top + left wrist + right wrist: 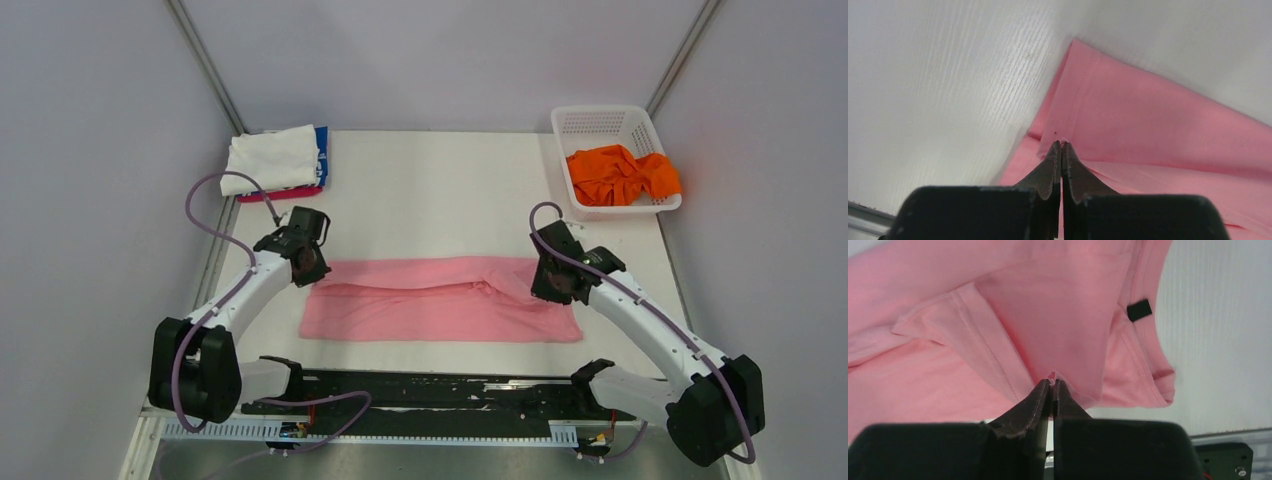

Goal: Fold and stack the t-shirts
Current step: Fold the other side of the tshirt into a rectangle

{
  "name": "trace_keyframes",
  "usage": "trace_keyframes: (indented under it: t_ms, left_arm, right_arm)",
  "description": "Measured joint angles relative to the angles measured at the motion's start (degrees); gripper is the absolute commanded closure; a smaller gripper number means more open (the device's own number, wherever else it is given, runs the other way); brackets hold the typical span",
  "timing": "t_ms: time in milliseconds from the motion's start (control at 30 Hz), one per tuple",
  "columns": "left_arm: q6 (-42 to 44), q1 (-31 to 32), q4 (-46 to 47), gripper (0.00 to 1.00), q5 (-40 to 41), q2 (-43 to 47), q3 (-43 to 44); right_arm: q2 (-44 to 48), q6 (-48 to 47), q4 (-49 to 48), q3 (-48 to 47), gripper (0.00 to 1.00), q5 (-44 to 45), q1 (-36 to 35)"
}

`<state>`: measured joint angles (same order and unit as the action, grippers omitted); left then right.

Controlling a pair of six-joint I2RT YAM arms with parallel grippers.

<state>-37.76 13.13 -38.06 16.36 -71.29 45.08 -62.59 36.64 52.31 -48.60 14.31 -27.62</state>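
Right tool (pixel 1052 382) clamped on a pinch of the light pink t-shirt (pixel 440 300) near the collar; left tool (pixel 1061 145) closed at the flap's other end, can't tell if cloth's in it. Shirt lies mid-counter (pixel 450 190) with one lengthwise fold in, more to go I'd say. Far-left stack looks done: white t-shirt (pixel 270 158) over blue t-shirt (pixel 322 150) and magenta t-shirt (pixel 280 193). Orange t-shirt (pixel 620 175) crumpled in the basket (pixel 600 122), not started
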Motion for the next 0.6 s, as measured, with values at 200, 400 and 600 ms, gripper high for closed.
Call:
trace_keyframes:
  t_ms: [200,400,600]
  left_arm:
    - [-3.78,0.04,-1.29,0.23,3.52,-2.38,-0.46]
    - [-7.52,0.02,-8.57,0.00,8.24,-3.61,1.79]
    - [-5.86,0.00,-9.38,0.00,5.33,0.31,7.72]
  right_arm:
    - [0.17,9.81,7.28,5.40,0.44,-2.27,-2.47]
    - [7.87,14.25,10.29,5.49,0.00,-4.85,-4.57]
    - [17.03,12.44,2.99,6.23,0.00,-5.25,-4.55]
